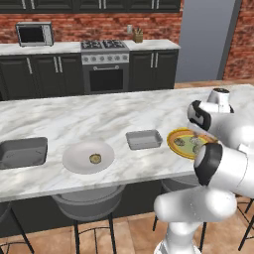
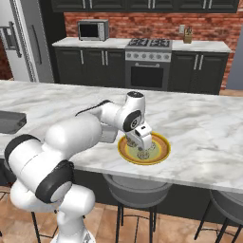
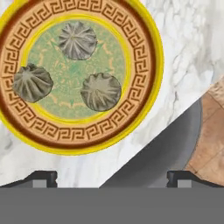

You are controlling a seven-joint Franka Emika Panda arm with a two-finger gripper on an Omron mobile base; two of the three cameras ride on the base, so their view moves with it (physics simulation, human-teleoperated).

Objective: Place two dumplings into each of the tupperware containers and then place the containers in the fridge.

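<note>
1. Gripper [image 3: 112, 177] released, jaws spread wide, nothing between them. It hangs over the yellow-rimmed plate [image 3: 144, 109], pointing down at it; in the right base view the gripper [image 2: 144, 151] sits just above that plate [image 2: 163, 151].
2. Three dumplings on the yellow-rimmed plate, seen from the hand: one [image 3: 78, 40], one [image 3: 32, 82], one [image 3: 101, 91]. None touched by the fingers.
3. Fourth dumpling [image 1: 95, 158] lies on the round white plate [image 1: 74, 161], left of the yellow-rimmed plate [image 1: 174, 144] in the left base view.
4. Tupperware container [image 1: 144, 139] sits on the marble island [image 1: 89, 119] between the two plates, just beside the yellow-rimmed one. Looks bare inside.
5. Second grey tray [image 1: 22, 152] at the island's left end, well apart from the arm; same tray's edge [image 2: 10, 121] in the right base view.
6. Fridge [image 2: 21, 40] stands far left, beyond the island, door shut.
7. Stool seat [image 3: 162, 153] shows below the island's near edge.
</note>
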